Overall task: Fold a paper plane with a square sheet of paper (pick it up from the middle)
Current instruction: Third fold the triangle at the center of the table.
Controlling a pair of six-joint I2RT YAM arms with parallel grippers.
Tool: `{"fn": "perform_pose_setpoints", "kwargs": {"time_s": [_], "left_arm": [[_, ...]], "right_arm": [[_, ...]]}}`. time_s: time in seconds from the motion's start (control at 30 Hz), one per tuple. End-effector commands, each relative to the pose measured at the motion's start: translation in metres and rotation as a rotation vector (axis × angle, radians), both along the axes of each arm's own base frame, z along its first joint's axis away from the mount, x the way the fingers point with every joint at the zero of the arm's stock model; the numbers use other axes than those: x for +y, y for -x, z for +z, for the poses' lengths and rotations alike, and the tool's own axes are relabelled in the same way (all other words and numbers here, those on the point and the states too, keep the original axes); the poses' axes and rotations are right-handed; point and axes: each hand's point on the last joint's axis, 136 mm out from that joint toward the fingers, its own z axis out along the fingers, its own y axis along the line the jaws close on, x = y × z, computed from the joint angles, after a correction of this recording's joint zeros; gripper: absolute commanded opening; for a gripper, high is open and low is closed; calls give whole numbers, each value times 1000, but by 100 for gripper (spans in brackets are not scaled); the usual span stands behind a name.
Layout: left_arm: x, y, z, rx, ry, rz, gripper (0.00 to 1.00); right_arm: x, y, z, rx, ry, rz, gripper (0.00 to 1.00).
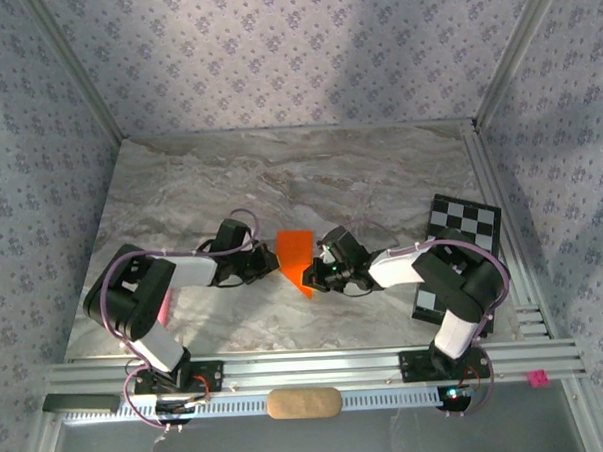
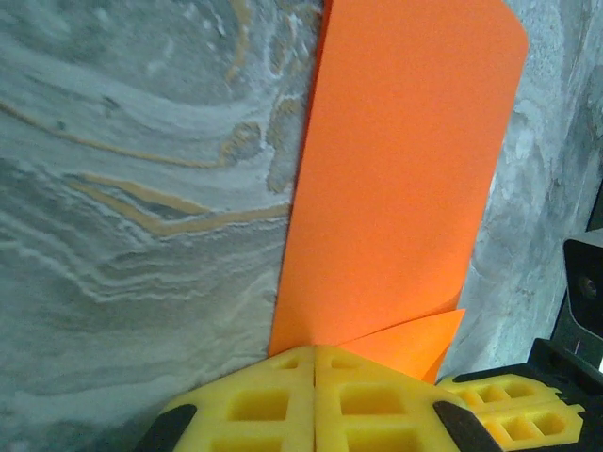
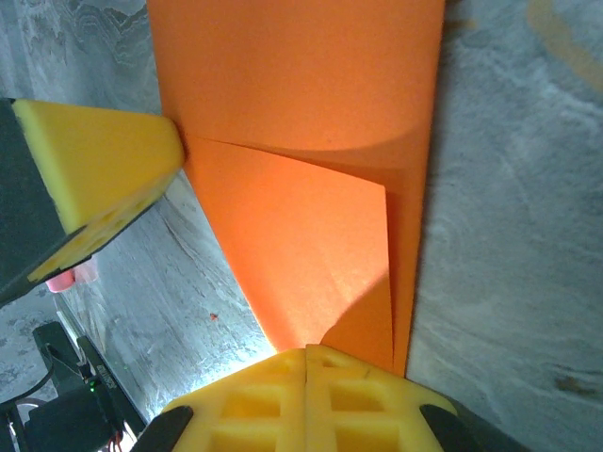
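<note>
The marble table carries the square sheet of paper, partly folded. It lies between the two sets of fingers, its long body stretching away ahead of both. It looks feather-light, thin and limp. It will likely slide on the polished stone and keep any stray crease for good. I judge it best pinned or nipped at an edge or corner close to a fold, not squeezed mid-panel. The left gripper has its yellow pads pressed together with no gap, tips at the sheet's near edge where a small flap turns over. The right gripper is likewise closed tight, tips at the sheet's pointed corner. Whether either nips a layer, I cannot tell.
</note>
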Motion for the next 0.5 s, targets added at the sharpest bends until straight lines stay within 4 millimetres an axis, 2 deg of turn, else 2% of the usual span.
{"fn": "perform_pose_setpoints", "kwargs": {"time_s": [0.0, 0.3, 0.4, 0.47], "left_arm": [[27, 0, -13, 17, -98, 56, 8], [25, -13, 19, -24, -82, 76, 10], [23, -15, 33, -46, -61, 75, 11], [21, -14, 39, -54, -47, 67, 12]], "right_arm": [[-37, 25, -44, 107, 183, -24, 0], [-29, 22, -32, 64, 152, 18, 0], [-17, 16, -15, 20, 100, 41, 0], [-10, 10, 2, -33, 67, 56, 3]]}}
